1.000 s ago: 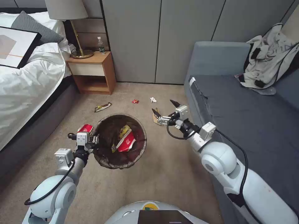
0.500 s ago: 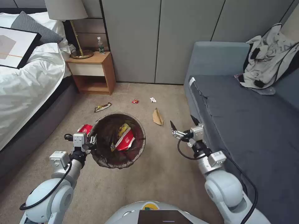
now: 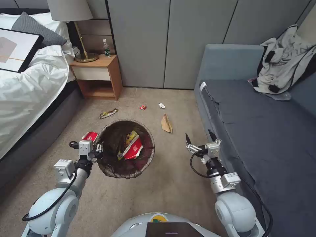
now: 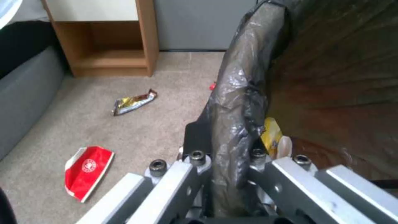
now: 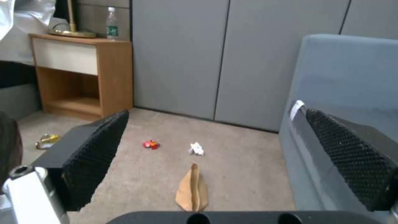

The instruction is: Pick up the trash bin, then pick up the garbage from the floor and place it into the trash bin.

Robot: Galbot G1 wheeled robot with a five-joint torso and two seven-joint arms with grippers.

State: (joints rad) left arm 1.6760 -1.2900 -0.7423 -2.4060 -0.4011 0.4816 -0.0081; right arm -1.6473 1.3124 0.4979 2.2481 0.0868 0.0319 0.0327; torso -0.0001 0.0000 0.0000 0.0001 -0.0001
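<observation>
L gripper [image 3: 98, 150] is clamping the rim of the trash bin [image 3: 148, 161] at the bin's 9 o'clock side; in the L wrist view the fingers [image 4: 199, 146] are pinching the dark bag liner [image 4: 236, 118], one inside, one outside. Vs 0.5 s ago it's sitting in the same place, bin too, grip unchanged. Bin is resting mid-carpet, just ahead of the robot base. Inside it a red-white packet [image 3: 133, 149] and a yellow wrapper [image 3: 131, 136] are lying against the liner.

Just beside the L gripper, at its 11 o'clock, a 2nd red-white packet [image 3: 90, 135] is lying on the floor. Farther off at the bin's 11 o'clock, a gold wrapper [image 3: 108, 113] is lying near the nightstand [image 3: 98, 77]. At the bin's 12–1 o'clock, well apart from it, a small red scrap [image 3: 143, 107] and a white tissue scrap [image 3: 161, 105] are sitting close together. The brown paper bag [image 3: 167, 124] is lying at the bin's 2 o'clock, between bin and sofa [image 3: 263, 125].

R gripper [image 3: 198, 138] is hovering w/ fingers spread wide, nothing between them, close alongside the sofa edge at the bin's 3 o'clock. It's been pulling back: 1 s ago it was right over the paper bag, 0.5 s ago partway, now nearer the robot and more to the right. R wrist view is looking fwd at the bag [image 5: 192, 191], lying well ahead between the two open pads [image 5: 97, 152].
</observation>
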